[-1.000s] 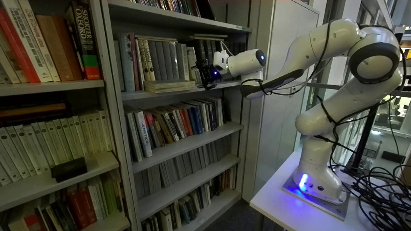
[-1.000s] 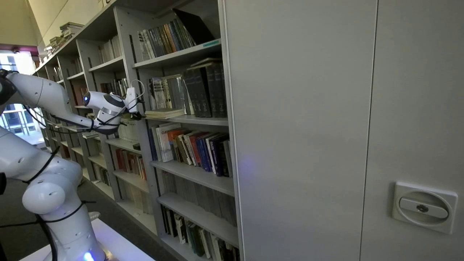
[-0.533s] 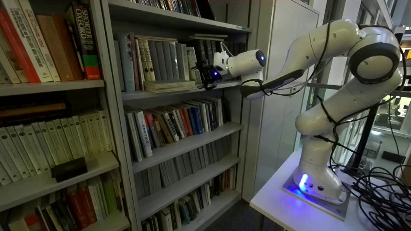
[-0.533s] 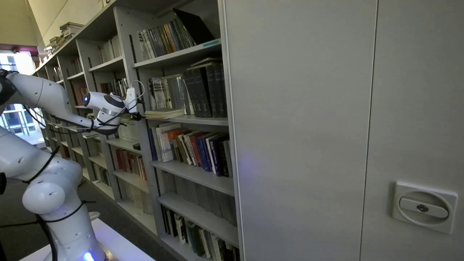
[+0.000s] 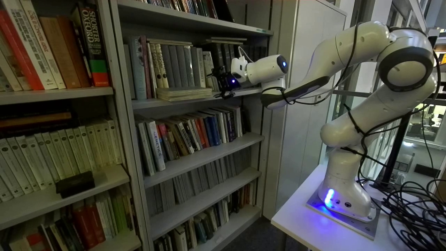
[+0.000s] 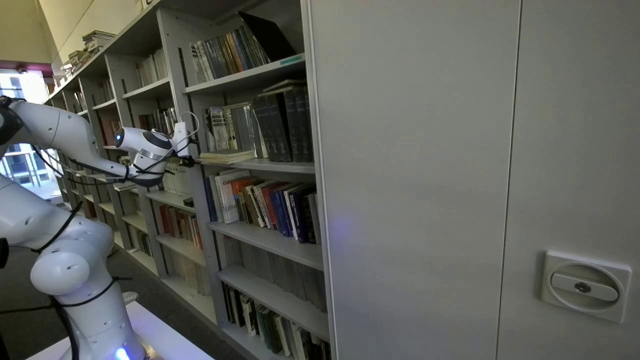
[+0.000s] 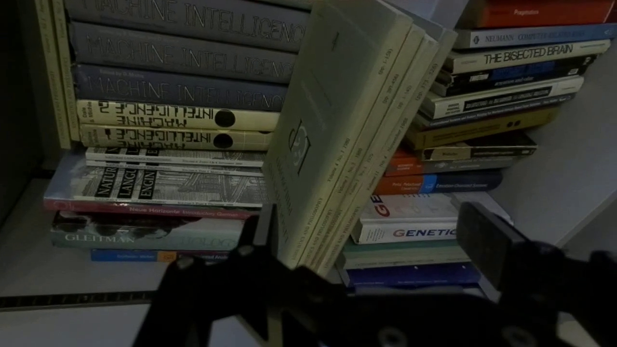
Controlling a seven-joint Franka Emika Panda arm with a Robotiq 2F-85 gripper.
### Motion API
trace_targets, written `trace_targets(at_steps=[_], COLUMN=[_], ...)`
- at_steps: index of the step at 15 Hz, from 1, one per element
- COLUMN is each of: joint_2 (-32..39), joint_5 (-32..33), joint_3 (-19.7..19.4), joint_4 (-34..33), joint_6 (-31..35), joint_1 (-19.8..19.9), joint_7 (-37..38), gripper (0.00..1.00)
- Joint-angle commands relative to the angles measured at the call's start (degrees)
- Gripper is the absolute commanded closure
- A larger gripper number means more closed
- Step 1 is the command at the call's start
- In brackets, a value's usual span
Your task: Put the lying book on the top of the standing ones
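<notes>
Several thin pale volumes, the lying book (image 5: 184,94) among them, make a flat stack at the shelf's front edge, seen in both exterior views. In the wrist view this stack (image 7: 337,130) runs slantwise, its top cover and cream spines showing. Behind it stand the standing ones (image 5: 177,66), mostly grey spines, turned sideways in the wrist view. My gripper (image 5: 213,85) is open just right of the stack in that exterior view, one finger above the other. In the wrist view the left finger (image 7: 264,226) overlaps the stack's near end; nothing is gripped. Contact cannot be told.
Dark tall volumes (image 6: 272,127) stand on the same shelf, partly behind the gripper. A shelf board (image 5: 195,21) runs above, with a gap over the upright books. Thin books (image 5: 170,42) lie flat on the grey row. Colourful books (image 5: 195,129) fill the shelf below.
The gripper and wrist have sunk and shifted very slightly toward the stack. The jaws stay open and the books have not moved.
</notes>
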State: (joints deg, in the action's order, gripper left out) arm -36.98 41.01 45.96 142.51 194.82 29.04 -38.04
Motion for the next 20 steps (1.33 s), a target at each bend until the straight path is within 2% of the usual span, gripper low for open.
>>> trace_targets(at_steps=[1, 6, 12, 20], joint_2=[0.3, 2.4, 4.6, 5.5], joint_5=[-0.8, -3.5, -7.9, -12.1], joint_3=[2.0, 4.5, 9.9, 15.0], joint_4=[-2.0, -4.8, -8.9, -11.0], joint_6=[0.1, -0.1, -0.5, -0.6], joint_1=[3.5, 8.3, 14.2, 19.6], joint_7=[-0.1, 0.8, 2.0, 4.9], gripper=[0.00, 0.00, 0.00, 0.00])
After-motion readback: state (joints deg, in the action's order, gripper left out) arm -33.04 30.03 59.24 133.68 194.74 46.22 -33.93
